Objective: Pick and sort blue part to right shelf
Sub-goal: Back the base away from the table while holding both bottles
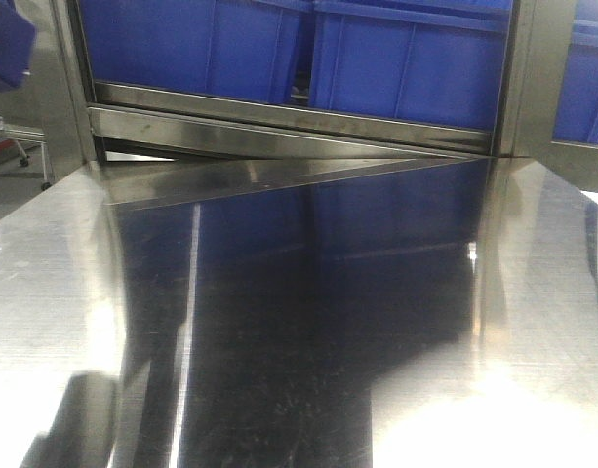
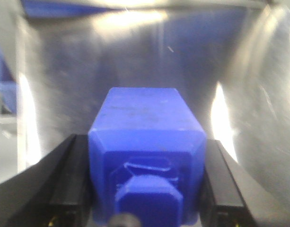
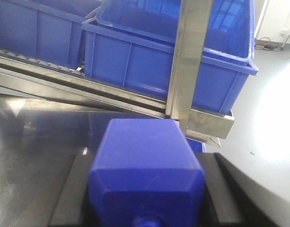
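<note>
In the left wrist view a blue block-shaped part (image 2: 145, 142) sits clamped between my left gripper's (image 2: 145, 198) black fingers (image 2: 64, 184), above the shiny steel table. In the right wrist view a second blue part (image 3: 145, 170) is clamped between my right gripper's (image 3: 145, 208) black fingers (image 3: 225, 194), facing the shelf with blue bins (image 3: 168, 61) and a steel upright post (image 3: 189, 61). A blue part shows at the top left edge of the front view.
A steel table (image 1: 299, 322) fills the front view. Behind it a sloped steel shelf rail (image 1: 279, 132) carries large blue bins (image 1: 406, 58). A further blue bin (image 1: 581, 78) stands at the right, behind a steel post (image 1: 528, 78). Floor lies beyond the table's right edge (image 3: 268, 127).
</note>
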`<state>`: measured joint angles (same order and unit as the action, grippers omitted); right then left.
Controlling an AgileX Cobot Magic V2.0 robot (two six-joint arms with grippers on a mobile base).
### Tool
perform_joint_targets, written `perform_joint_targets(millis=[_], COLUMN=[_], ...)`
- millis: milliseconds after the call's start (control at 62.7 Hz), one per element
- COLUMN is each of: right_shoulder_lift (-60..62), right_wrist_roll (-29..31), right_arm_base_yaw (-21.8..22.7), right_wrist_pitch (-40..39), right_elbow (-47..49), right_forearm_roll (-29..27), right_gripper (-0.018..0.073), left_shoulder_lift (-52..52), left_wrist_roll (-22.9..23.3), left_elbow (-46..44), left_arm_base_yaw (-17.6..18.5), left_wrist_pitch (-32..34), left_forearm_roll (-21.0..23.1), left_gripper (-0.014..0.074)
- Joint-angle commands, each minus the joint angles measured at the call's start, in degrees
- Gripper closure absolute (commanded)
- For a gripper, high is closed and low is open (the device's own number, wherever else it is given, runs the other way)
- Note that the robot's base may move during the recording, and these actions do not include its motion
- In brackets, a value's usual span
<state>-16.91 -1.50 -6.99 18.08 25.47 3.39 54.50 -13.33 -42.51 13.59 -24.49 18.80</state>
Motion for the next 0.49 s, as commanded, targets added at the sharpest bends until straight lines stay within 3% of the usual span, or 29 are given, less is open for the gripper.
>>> perform_joint_targets(millis=[0, 287, 478], right_shoulder_lift=[-0.4, -0.4, -0.4], right_wrist_roll=[-0.1, -0.1, -0.1], right_arm_base_yaw=[0.3, 0.3, 0.3], right_wrist_pitch=[-5.0, -5.0, -5.0], right_elbow=[1.5, 1.5, 1.5], right_forearm_roll=[0.8, 0.8, 0.8], right_gripper=[0.0167, 0.0167, 0.0167], left_shoulder_lift=[-4.4, -15.6, -22.9], left_wrist_roll=[-0.1, -0.1, -0.1], left_elbow=[1.2, 9.3, 11.9], left_arm_base_yaw=[-1.2, -4.6, -8.4], left_wrist_pitch=[8.6, 18.4, 19.1], left_forearm_roll=[0.3, 0.3, 0.3], left_gripper=[0.0232, 0.0232, 0.0232])
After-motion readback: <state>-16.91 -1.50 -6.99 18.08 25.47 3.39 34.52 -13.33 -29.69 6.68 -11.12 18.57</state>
